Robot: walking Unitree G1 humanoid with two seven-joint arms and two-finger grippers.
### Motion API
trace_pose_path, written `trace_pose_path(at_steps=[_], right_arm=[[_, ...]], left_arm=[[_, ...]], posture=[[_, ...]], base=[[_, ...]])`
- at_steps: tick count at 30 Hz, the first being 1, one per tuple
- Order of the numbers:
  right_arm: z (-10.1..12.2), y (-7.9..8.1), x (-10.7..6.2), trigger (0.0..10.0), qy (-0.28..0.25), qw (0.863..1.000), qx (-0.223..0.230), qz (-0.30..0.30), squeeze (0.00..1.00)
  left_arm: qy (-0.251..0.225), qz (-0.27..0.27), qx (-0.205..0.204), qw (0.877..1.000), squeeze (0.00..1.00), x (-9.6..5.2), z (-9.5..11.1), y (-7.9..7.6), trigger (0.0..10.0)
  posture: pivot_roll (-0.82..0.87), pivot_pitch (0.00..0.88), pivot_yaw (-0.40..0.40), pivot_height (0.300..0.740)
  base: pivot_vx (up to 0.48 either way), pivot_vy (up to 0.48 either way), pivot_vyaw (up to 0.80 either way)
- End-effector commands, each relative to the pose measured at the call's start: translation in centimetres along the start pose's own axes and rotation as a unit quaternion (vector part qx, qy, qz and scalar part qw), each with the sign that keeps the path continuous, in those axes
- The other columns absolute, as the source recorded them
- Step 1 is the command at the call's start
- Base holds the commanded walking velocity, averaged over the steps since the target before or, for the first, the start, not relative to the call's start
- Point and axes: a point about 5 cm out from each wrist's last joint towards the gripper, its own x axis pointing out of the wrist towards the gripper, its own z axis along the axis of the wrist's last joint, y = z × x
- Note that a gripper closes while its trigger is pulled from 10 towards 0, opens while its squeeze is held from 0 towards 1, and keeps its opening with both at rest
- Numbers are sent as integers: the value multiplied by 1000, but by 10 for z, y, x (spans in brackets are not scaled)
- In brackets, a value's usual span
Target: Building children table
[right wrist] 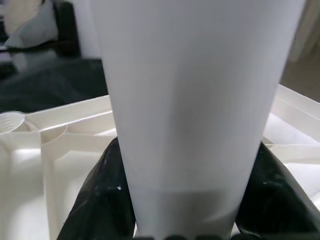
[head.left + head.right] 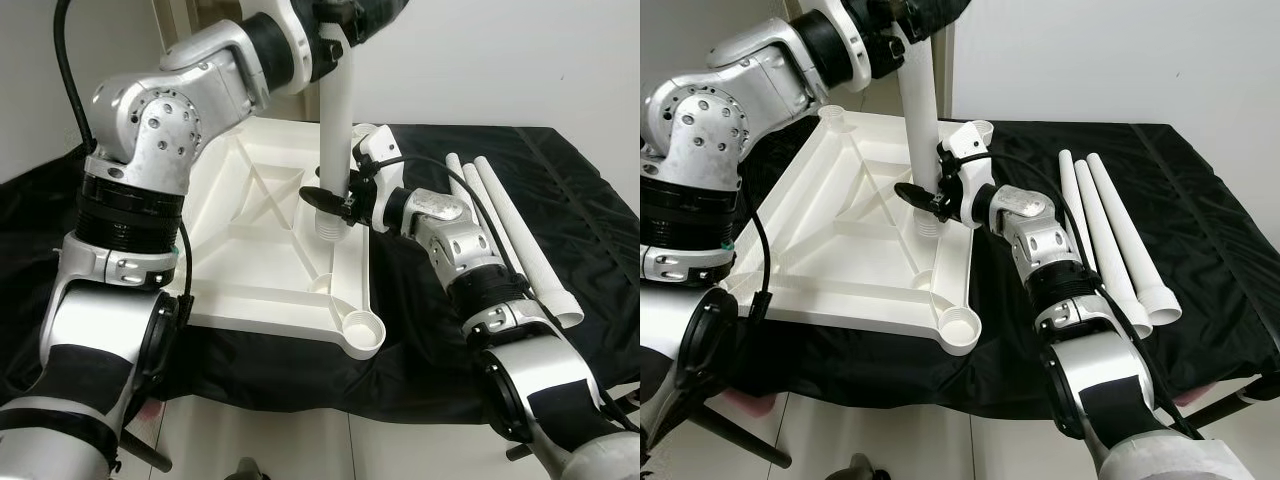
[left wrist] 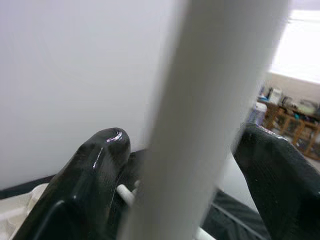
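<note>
Upturned tabletop point(image 2: 262, 215): white moulded plastic, smooth, faint sheen. 4 legs, including the upright leg point(image 2: 336, 130): smooth matt white plastic. Cloth point(image 2: 560, 190): black, matt, creased. Fingers point(image 3: 95, 165): glossy black.

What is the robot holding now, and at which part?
One white plastic table leg: right gripper near its lower threaded end, left gripper open around it higher up, not holding it.
</note>
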Motion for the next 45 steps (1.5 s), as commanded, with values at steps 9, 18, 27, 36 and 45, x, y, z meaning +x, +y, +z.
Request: trace_pose_path(at_steps=[9,18,27,36,45], right_arm=[[5,-20,-9,10000,-42,993,53,-94,0],[-3,-17,-19,10000,-81,984,65,-142,0],[-14,0,-33,10000,-122,971,68,-192,0],[-23,11,-42,10000,-117,967,76,-213,0],[-24,8,-55,10000,-110,963,70,-238,0]], left_arm=[[-11,30,-35,999,0,-16,0,25,10000],[21,119,-3,993,0,-40,-36,54,10000],[72,179,72,979,0,-78,-92,69,10000],[103,159,170,967,0,-99,-106,72,10000],[157,105,166,968,0,-129,-123,71,10000]], posture=[[-18,8,19,740],[-20,14,17,740],[-29,40,27,740],[-36,55,29,740],[-58,71,44,740]], base=[[0,0,0],[0,0,0],[0,0,0],[0,0,0],[0,0,0]])
